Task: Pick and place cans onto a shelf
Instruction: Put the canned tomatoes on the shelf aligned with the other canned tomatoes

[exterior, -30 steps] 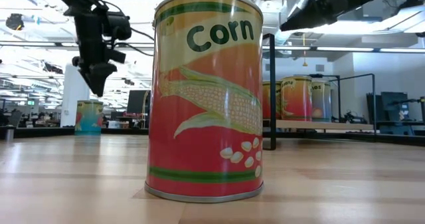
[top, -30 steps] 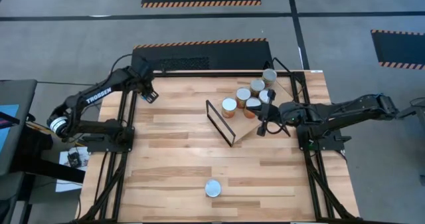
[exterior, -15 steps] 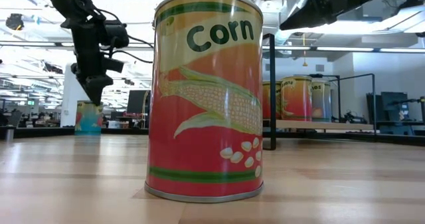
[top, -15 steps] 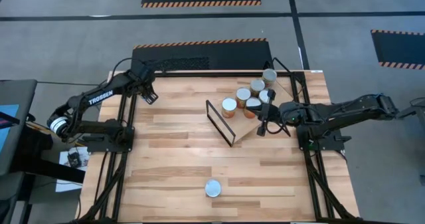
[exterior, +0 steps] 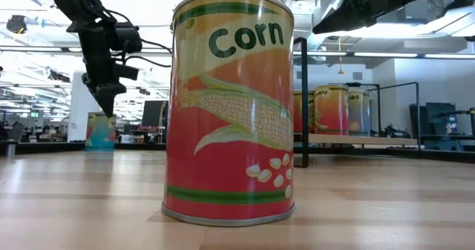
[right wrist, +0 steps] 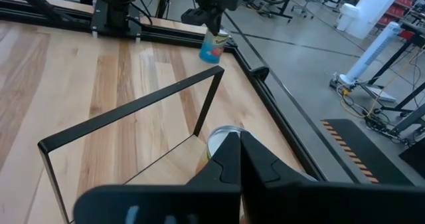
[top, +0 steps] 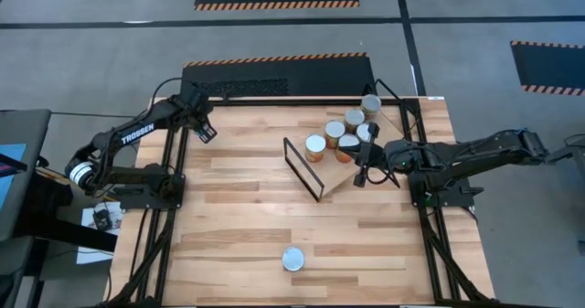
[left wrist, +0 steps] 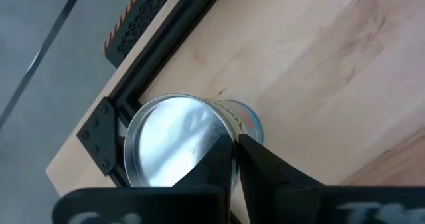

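Note:
A can (left wrist: 172,141) with a silvery top stands upright at the table's far left corner (exterior: 99,130). My left gripper (left wrist: 236,141) is shut and points steeply down right above that top (exterior: 104,105). Several cans (top: 335,131) stand on the shelf (top: 340,175), a light board at the far right with a black wire frame (top: 302,168) at one end. Another can (top: 292,259), labelled Corn (exterior: 230,109), stands alone near the front edge. My right gripper (top: 360,176) is shut and holds nothing. It hovers over the board beside the cans (right wrist: 238,147). My left gripper's shut fingertips (left wrist: 255,151) stand over the rim (left wrist: 222,127) of the corner can's top, coming from above and slanting down. I cannot tell whether they touch it. The can stands upright on the table.
A black metal frame (left wrist: 109,134) runs along the table's edges, with a corner bracket right beside the corner can. The wood between the shelf's wire frame and the left arm (top: 238,175) is bare. A black mat with striped edges (top: 274,70) lies on the floor behind the table.
My left gripper has sunk toward the top of the can at the far left corner, drifting slightly toward the table's left edge. The cans and my right arm have kept still.

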Controlling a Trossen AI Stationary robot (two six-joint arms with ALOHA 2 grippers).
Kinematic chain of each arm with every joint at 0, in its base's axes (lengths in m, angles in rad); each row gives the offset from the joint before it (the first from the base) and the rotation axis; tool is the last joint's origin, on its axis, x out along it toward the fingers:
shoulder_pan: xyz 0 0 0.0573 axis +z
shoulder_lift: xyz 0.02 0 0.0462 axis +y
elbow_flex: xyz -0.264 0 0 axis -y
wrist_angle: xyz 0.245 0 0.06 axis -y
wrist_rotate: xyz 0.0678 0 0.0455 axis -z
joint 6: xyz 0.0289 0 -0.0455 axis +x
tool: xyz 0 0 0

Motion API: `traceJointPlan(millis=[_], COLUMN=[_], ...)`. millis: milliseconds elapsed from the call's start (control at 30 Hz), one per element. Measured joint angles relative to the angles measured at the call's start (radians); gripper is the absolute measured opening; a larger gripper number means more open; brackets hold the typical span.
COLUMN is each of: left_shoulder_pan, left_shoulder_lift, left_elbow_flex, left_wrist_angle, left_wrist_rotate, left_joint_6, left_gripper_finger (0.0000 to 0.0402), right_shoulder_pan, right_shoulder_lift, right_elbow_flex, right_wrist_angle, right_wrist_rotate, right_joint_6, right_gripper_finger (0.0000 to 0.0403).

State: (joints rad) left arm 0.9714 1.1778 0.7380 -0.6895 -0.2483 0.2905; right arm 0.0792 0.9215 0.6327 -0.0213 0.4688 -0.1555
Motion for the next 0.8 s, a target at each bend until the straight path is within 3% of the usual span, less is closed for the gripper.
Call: traceJointPlan(millis=[167, 400, 567, 800], left_shoulder_pan=[-0.011, -0.104, -0.327, -0.757], left_shoulder_lift=[-0.022, -0.135, -0.207, -0.194], left_elbow_flex=[0.003, 0.009, 0.009, 0.010], left_wrist_angle=[-0.014, -0.079, -0.092, 0.066], left_wrist_rotate=[0.037, 0.273, 0.354, 0.269], left_joint_6=[0.015, 0.038, 0.060, -0.102], left_gripper_finger=[0.0002, 0.0000, 0.0000, 0.0000], right_shoulder_pan=[0.000, 0.000, 0.000, 0.014], right_shoulder_lift=[0.000, 0.000, 0.000, 0.000], right_elbow_flex=[0.000, 0.000, 0.000, 0.000], right_wrist_angle=[0.000, 0.000, 0.000, 0.007], right_wrist_rotate=[0.000, 0.000, 0.000, 0.000], right_joint_6=[-0.001, -0.003, -0.005, 0.004], right_gripper_finger=[0.0010, 0.0009, 0.0010, 0.0009])
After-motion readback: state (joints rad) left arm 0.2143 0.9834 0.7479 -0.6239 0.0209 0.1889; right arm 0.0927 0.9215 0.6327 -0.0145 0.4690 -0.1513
